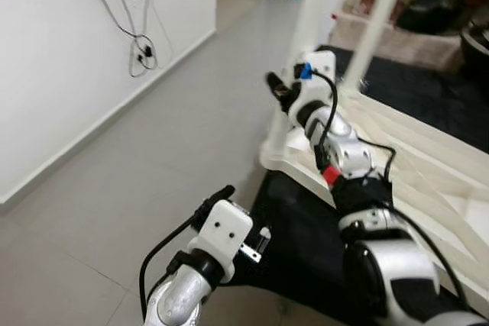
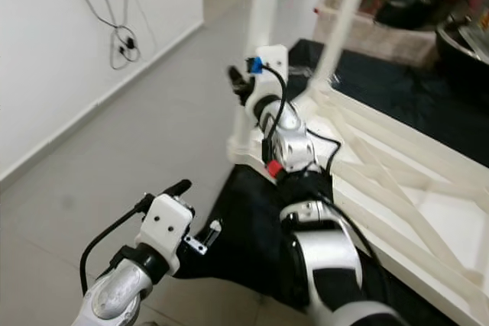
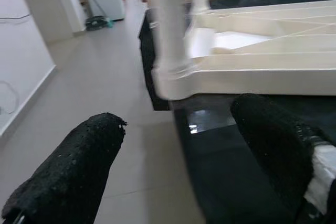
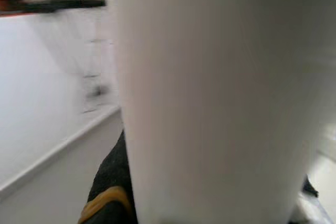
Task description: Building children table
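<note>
I see a white table (image 1: 428, 150) and white leg (image 3: 169, 24) on a black mat (image 1: 298, 242), over grey floor (image 1: 153, 158).

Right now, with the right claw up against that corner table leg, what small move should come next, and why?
Probably twist or press the leg down to seat it. The right claw sits against that upright white leg at the corner of the upside-down table top, and the right wrist view has the leg pressed close. The left claw hangs open over the floor, so it can wait.
</note>
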Controlling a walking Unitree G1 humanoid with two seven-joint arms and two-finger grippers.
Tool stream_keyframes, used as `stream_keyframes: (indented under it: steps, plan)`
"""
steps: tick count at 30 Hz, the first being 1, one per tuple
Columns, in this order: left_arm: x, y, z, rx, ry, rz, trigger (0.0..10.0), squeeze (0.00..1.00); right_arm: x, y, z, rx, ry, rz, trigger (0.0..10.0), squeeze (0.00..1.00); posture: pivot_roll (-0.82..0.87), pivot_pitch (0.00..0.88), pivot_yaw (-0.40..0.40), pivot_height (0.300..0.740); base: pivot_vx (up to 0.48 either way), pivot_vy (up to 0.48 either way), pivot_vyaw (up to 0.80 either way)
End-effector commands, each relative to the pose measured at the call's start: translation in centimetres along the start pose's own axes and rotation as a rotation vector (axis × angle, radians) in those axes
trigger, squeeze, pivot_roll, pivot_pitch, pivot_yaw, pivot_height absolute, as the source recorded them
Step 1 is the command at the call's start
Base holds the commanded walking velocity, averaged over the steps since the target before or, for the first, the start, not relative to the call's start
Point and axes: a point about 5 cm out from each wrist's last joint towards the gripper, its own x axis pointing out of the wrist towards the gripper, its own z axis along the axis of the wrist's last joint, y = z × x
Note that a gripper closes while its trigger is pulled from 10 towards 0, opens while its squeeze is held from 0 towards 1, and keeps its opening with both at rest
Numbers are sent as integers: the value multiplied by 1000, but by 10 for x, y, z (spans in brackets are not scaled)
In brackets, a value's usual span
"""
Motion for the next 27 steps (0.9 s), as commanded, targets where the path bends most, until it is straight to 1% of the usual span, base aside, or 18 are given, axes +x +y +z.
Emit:
stream_keyframes:
  steps: [1,3,6,7,9,10,12,13,14,15,16,17,19,20,21,22,24,27]
  plan:
    - [0,-2,-3,6,10,-12,10000,0,-15,-37,-33,6,150,-263,0,0,139,94,-80,740,0,0,0]
    - [-1,-2,-3,5,12,-12,10000,0,-21,-34,-33,30,150,-311,0,0,139,94,-80,740,0,0,0]
    - [-1,-2,-3,6,13,-12,10000,0,-23,-15,-32,130,138,-261,0,0,138,97,-80,740,0,0,0]
    - [-1,-2,-3,6,14,-12,10000,0,-20,-5,-29,165,110,-199,10000,0,139,98,-77,740,0,0,0]
    - [-1,-2,-4,6,15,-11,10000,0,-15,5,-21,214,41,-108,10000,0,139,98,-77,740,0,0,0]
    - [-1,-1,-4,6,15,-10,10000,0,-12,12,-12,221,-18,-47,10000,1000,138,100,-79,740,0,0,0]
    - [-1,-1,-4,6,15,-8,10000,0,-10,20,1,199,-94,17,10000,1000,136,100,-79,740,0,0,0]
    - [0,-1,-4,6,15,-8,10000,0,-8,26,7,195,-125,111,10000,565,137,100,-80,740,0,0,0]
    - [0,-1,-4,6,14,-8,10000,0,-7,35,9,231,-118,265,10000,0,137,101,-81,740,0,0,0]
    - [0,-1,-4,6,14,-8,10000,0,-7,35,9,231,-118,265,10000,0,137,101,-81,740,0,0,0]
    - [0,0,-4,7,14,-8,10000,0,-11,45,12,259,-105,530,10000,0,136,100,-78,740,0,0,0]
    - [0,0,-4,7,14,-8,10000,0,-11,45,12,259,-105,530,10000,0,136,100,-78,740,0,0,0]
    - [1,0,-4,7,14,-8,10000,0,-23,43,12,239,-80,830,10000,0,138,100,-81,740,0,0,0]
    - [1,0,-4,7,14,-8,10000,0,-23,43,12,239,-80,830,10000,0,138,100,-81,740,0,0,0]
    - [1,0,-4,7,14,-8,10000,0,-29,41,12,224,-71,939,10000,0,138,100,-81,740,0,0,0]
    - [1,0,-4,7,13,-9,10000,0,-40,38,14,236,-48,1127,10000,0,137,100,-81,740,0,0,0]
    - [1,0,-4,7,12,-7,10000,0,-50,33,15,217,-16,1340,10000,0,137,101,-83,740,0,0,0]
    - [1,0,-4,8,13,-5,10000,0,-55,33,16,205,24,1510,10000,0,137,102,-84,740,0,0,0]
